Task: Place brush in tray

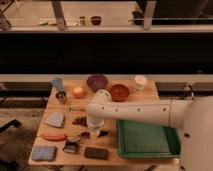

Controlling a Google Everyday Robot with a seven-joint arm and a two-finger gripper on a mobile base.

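Observation:
The brush (71, 146) lies near the front left of the wooden table, its dark head toward the front and its thin handle angled up to the right. The green tray (170, 148) sits at the front right with nothing in it. My gripper (94, 133) hangs from the white arm just above the table, a little right of the brush's handle end and left of the tray. It is not on the brush.
A flat black block (96, 153) and a blue sponge (44, 153) lie at the front edge. A red-orange long item (54, 136), a grey cloth (54, 119), a brown cluster (79, 120), a purple bowl (97, 81), an orange bowl (119, 91), a white cup (141, 82), an orange fruit (78, 92) and a metal cup (60, 94) are also on the table.

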